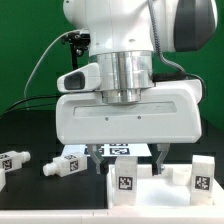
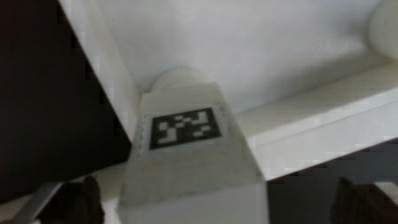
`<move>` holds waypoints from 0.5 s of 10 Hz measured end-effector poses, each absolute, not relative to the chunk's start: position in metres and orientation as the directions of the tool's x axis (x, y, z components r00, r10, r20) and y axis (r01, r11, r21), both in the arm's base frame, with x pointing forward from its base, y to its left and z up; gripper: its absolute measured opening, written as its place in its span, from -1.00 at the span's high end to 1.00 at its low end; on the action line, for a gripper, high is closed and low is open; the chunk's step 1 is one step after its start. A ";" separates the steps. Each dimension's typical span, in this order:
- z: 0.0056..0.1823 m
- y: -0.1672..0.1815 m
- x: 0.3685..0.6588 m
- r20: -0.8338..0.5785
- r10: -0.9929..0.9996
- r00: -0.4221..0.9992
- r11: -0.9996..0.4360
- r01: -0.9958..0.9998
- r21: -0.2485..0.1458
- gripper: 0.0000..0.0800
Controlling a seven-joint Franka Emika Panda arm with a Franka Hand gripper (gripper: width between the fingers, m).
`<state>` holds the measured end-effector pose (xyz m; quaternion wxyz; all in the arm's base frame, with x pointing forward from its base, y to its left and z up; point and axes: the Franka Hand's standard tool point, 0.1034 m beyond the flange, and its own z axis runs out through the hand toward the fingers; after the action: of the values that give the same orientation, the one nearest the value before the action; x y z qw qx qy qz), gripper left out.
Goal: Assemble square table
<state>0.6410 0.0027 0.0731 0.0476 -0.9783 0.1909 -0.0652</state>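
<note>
The claw hangs low over the slab with its jaws apart. One finger stands on each side of an upright leg, and neither touches it. In the wrist view the claw straddles that leg. The dark fingertips show on either side of it, with a gap between each and the leg's white sides, so nothing is clamped. The leg's tag faces the wrist camera. The leg stands against the raised rim of the slab; whether it is seated there I cannot tell.

The slab lies near the front edge of the worktop, toward the corner on the exterior view's right. A second leg stands at the slab's side nearer that corner, tag toward the camera.

Two loose legs lie on the bare black worktop toward the exterior view's left. The outer leg is at the picture's edge. The inner leg is between it and the slab, apart from both. The marker board lies flat behind the claw, toward the worktop's back edge, partly hidden by the fingers.
</note>
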 end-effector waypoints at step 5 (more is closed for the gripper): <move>0.070 -0.003 0.639 0.065 -0.699 0.712 -0.713 -0.688 -0.136 0.27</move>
<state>0.6391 -0.0031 0.0703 0.0507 -0.9239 0.3751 -0.0557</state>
